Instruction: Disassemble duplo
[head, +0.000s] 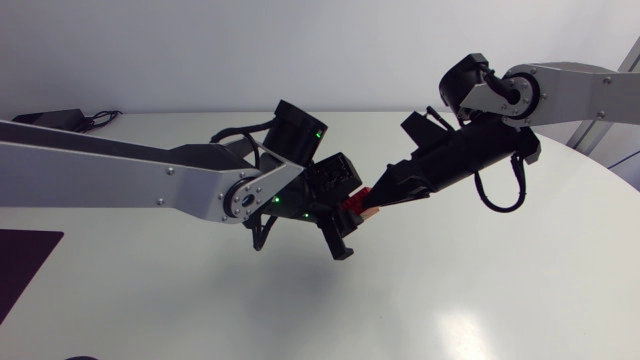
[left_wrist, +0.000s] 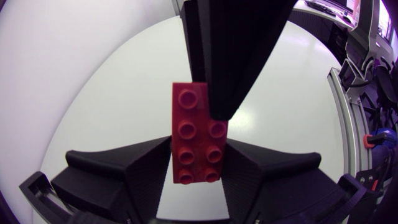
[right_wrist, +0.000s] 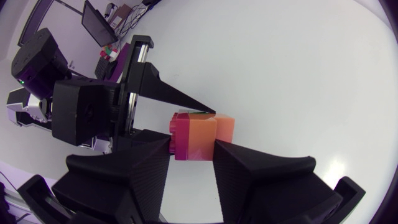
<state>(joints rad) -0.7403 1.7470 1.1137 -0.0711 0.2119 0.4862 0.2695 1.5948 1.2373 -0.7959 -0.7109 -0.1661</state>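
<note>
At the centre of the head view, the two arms meet above the table (head: 450, 290) with the duplo stack (head: 358, 207) caught between them, clear of the surface. The left gripper (head: 340, 215) comes in from the left edge and the right gripper (head: 375, 195) angles down from the upper right. They are nose to nose!

In the left wrist view, the red brick (left_wrist: 198, 134) lies studs-up between that gripper's fingers, which are closed in against its long sides. One black finger of the other arm lies across its far end.

In the right wrist view, the fingers have closed down to the width of the piece and press it from both sides. One rests on the dark red face and the other on the orange brick (right_wrist: 202, 140), with the left arm's fingers clamped on the end beyond.

As I read it, nothing has come apart yet, because red and orange sit flush with no gap showing. Both grips look set, so what's left is the pull or twist that splits them. I can't tell whether the stack holds any more bricks.
</note>
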